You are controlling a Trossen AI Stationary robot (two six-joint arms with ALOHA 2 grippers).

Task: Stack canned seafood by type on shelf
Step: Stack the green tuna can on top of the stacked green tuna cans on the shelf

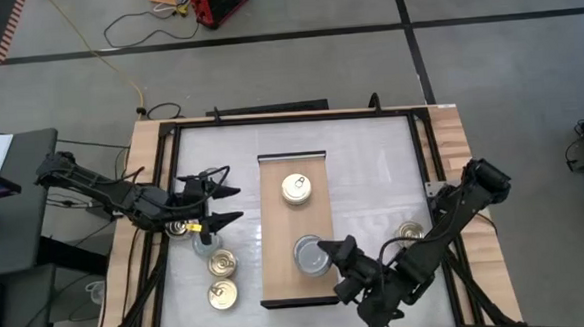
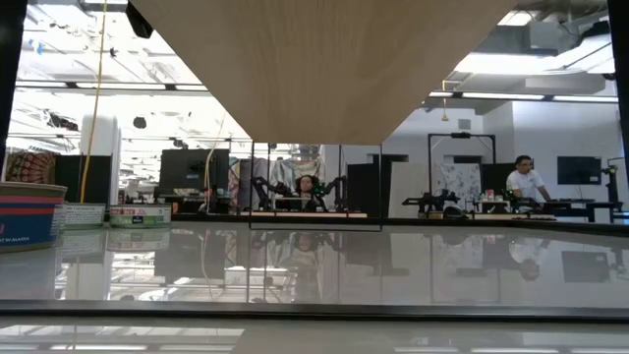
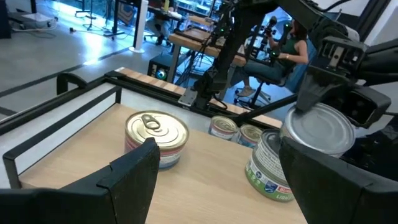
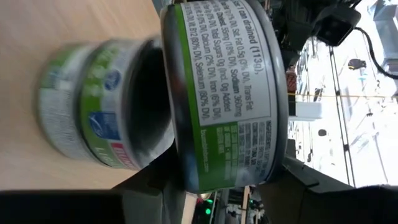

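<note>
The shelf (image 1: 274,209) is a light-wood board in the middle of the table. A gold-lidded tin (image 1: 295,188) (image 3: 157,138) stands on its far half. On its near half stands a green-labelled tin (image 1: 307,255) (image 3: 268,167) (image 4: 93,118). My right gripper (image 1: 332,254) is shut on a second green-labelled tin with a silver lid (image 3: 317,127) (image 4: 217,93), close over that one. My left gripper (image 1: 224,203) (image 3: 224,186) hovers open left of the shelf, over loose tins (image 1: 220,261), with nothing between its fingers. My right gripper pinches the silver-lidded tin by its side wall (image 4: 224,168) between its two fingers (image 3: 314,87). It comes slanting from the table's near right. The tin is tilted, its lid turned toward the left arm. Whether it touches the tin below, I cannot tell.
Several loose tins lie on the white table left of the shelf (image 1: 222,294) (image 1: 180,226), and two lie right of it (image 1: 411,231). The low view shows three tins at its left (image 2: 29,211) (image 2: 138,214). Dark frame rails (image 1: 168,190) border the table. People sit in the room beyond.
</note>
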